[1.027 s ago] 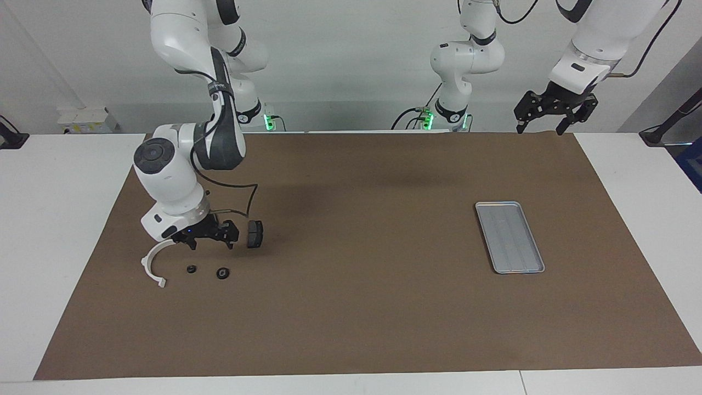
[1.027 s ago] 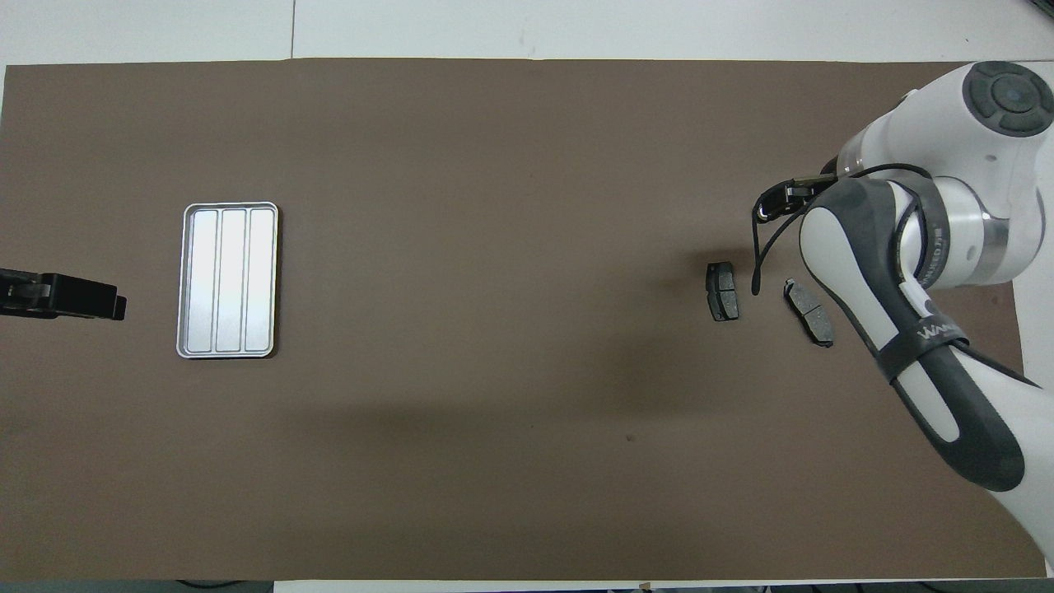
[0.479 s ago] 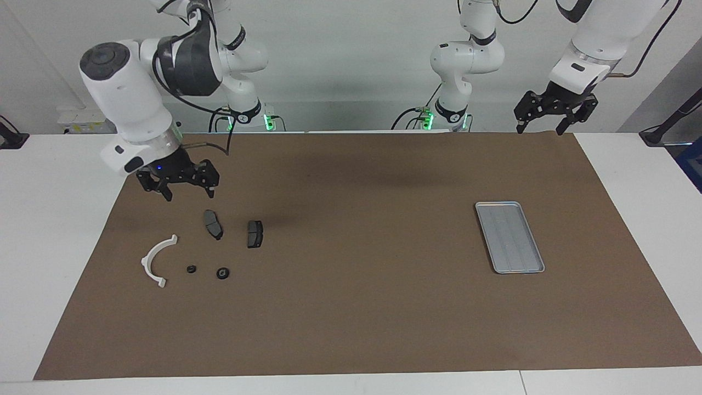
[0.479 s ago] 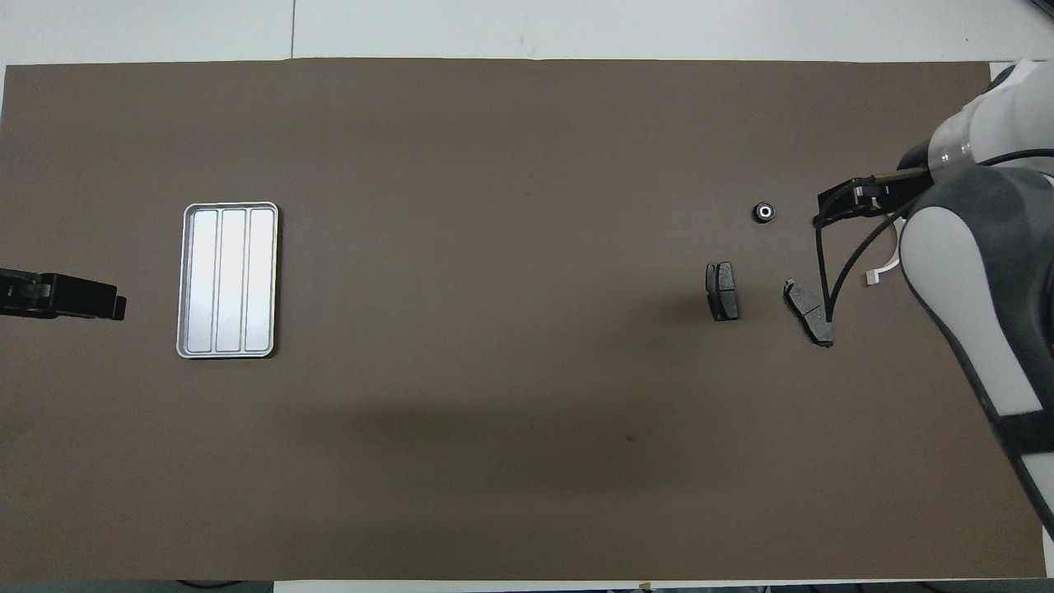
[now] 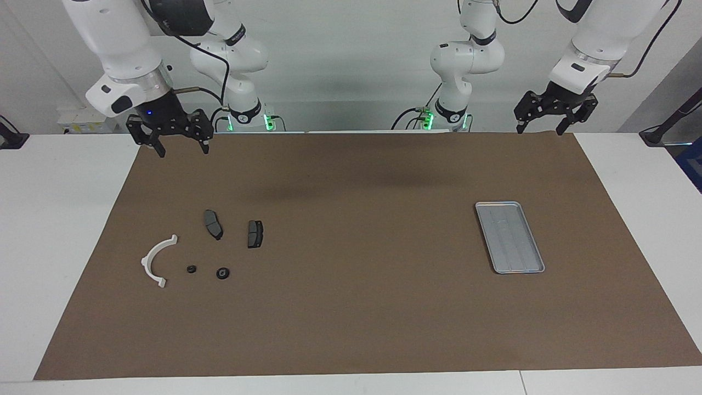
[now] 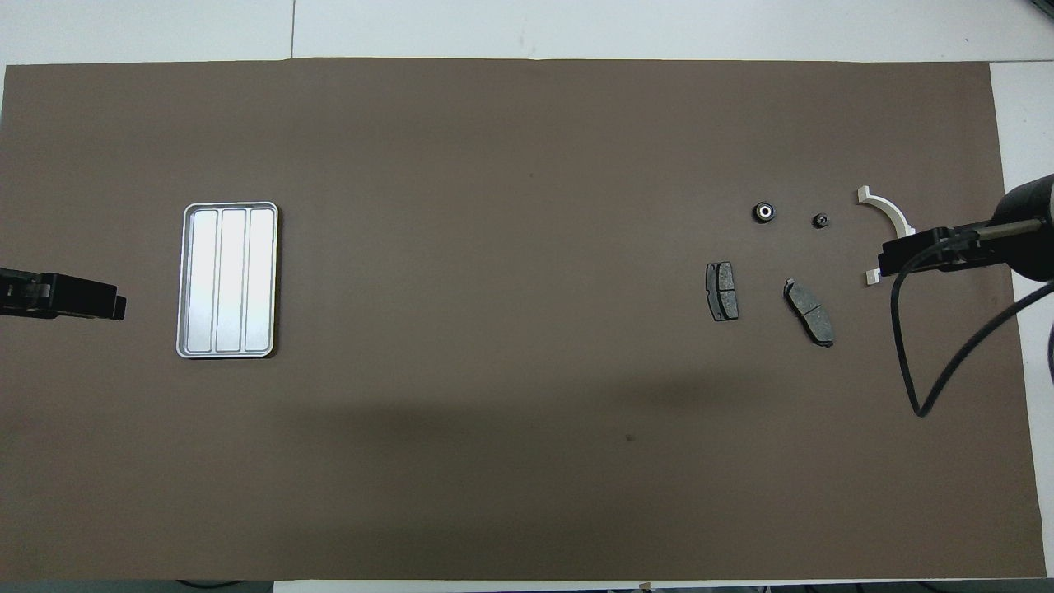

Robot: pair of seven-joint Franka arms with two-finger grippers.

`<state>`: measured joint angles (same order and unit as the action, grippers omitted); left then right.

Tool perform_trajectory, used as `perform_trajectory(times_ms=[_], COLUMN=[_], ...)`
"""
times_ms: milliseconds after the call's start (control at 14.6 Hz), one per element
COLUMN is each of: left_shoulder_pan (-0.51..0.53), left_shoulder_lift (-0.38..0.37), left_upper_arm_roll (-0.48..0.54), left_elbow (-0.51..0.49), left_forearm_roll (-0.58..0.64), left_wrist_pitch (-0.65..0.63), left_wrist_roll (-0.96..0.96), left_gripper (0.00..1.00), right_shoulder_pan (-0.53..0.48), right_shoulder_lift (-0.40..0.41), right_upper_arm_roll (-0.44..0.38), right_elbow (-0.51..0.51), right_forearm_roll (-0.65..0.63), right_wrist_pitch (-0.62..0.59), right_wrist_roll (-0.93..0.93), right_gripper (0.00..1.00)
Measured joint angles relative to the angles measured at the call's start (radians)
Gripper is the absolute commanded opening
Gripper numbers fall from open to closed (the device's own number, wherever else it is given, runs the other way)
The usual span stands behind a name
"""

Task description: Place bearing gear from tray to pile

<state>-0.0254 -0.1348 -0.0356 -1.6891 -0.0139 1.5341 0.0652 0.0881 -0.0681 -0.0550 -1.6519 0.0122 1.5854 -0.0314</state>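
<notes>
Bearing gear [image 5: 222, 273] apparently rests in pile [image 5: 211, 249]; tray [image 5: 509, 236] bare. My right pincer [image 5: 169, 134] hangs released, raised; residual risk: gear rolling across counter [image 5: 351, 307] if nudged.

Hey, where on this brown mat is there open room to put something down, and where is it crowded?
The widest bare stretch of the brown mat lies between the tray and the pile. It is crowded only at the right arm's end, where the white bracket, two brake pads and two small round parts lie close together.
</notes>
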Motion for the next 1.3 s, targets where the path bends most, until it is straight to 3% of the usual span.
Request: perform_trajectory(times_ms=[479, 1301], left_shoulder_pan=[0.0, 0.0], left_shoulder_lift=[0.0, 0.0], left_upper_arm_roll=[0.0, 0.0], left_elbow=[0.0, 0.0], left_forearm_roll=[0.0, 0.0], left_wrist_pitch=[0.0, 0.0], left_wrist_roll=[0.0, 0.0], left_gripper=[1.0, 1.0], right_shoulder_pan=[-0.021, -0.035], right_shoulder_lift=[-0.031, -0.031], right_upper_arm_roll=[0.02, 0.028], right_elbow=[-0.009, -0.013], right_forearm_roll=[-0.004, -0.036], right_wrist_pitch=[-0.072, -0.067], right_wrist_roll=[0.0, -0.018], right_gripper=[1.0, 1.0])
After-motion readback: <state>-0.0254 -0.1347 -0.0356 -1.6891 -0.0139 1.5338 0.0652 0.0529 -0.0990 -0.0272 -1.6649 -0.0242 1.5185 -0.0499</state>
